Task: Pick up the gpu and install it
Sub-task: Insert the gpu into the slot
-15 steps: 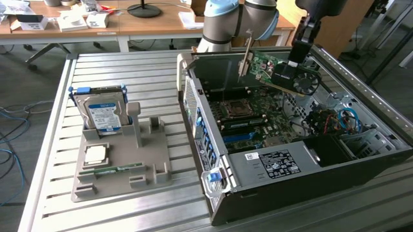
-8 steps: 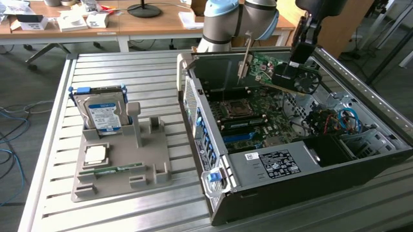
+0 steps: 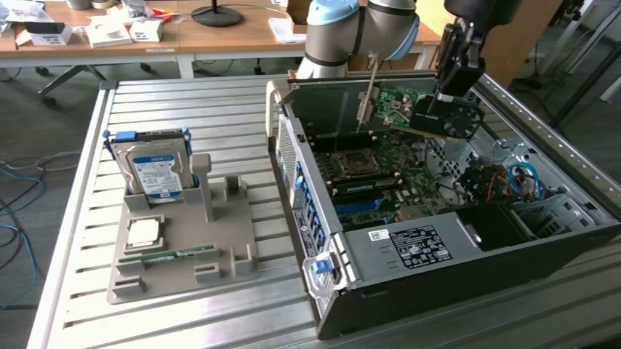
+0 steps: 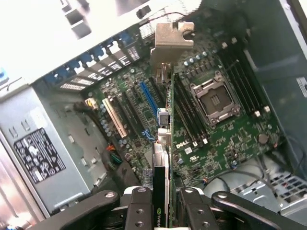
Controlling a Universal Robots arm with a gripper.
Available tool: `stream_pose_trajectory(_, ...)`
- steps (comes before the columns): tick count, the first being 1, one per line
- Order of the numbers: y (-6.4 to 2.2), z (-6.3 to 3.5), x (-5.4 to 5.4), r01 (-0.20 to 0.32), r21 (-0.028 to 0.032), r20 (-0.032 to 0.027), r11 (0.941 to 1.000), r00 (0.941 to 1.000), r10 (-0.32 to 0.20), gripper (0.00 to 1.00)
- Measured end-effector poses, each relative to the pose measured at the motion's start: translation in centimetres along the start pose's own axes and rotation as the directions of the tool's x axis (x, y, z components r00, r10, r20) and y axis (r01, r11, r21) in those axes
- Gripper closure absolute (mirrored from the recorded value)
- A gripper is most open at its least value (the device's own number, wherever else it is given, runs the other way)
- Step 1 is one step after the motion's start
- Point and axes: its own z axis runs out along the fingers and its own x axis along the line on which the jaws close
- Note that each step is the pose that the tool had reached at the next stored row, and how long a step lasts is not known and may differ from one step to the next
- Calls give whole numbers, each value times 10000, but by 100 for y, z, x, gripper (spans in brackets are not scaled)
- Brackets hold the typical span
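Fingers (image 4: 140, 207) clamp both faces of the gpu (image 4: 166, 139), which is held edge-on with its silver bracket (image 4: 171, 38) at the end away from the gripper (image 4: 163, 203). The card hangs tilted above the motherboard (image 4: 230, 139), over the far part of the open computer case (image 3: 408, 254) on the exterior view's right, seemingly clear of every slot. Pickup looks done and installing is in hand. I'd judge seating calls for squaring the card's edge over an expansion slot (image 4: 147, 98), with the bracket toward the case's rear openings.

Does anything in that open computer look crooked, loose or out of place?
Only the gpu: clamped in the gripper, it hangs above the motherboard, not seated in any slot. Nothing looks spilled or broken.
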Motion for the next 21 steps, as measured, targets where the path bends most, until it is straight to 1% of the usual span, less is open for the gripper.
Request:
stream_pose_trajectory(3, 0, 3, 0, 548, 26, 8, 9985, 9985, -548, 74)
stream_pose_trajectory(8, 0, 7, 0, 1303, 62, 15, 9914, 9915, -1304, 74)
stream_pose_trajectory(12, 0, 9, 0, 1797, 87, 18, 9837, 9837, -1797, 74)
stream_pose_trajectory(17, 0, 14, -1, 2505, 122, 23, 9680, 9681, -2505, 74)
stream_pose_trajectory(19, 1, 15, -1, 2602, 127, 24, 9655, 9655, -2602, 74)
stream_pose_trajectory(21, 1, 15, -1, 2607, 127, 23, 9653, 9654, -2607, 74)
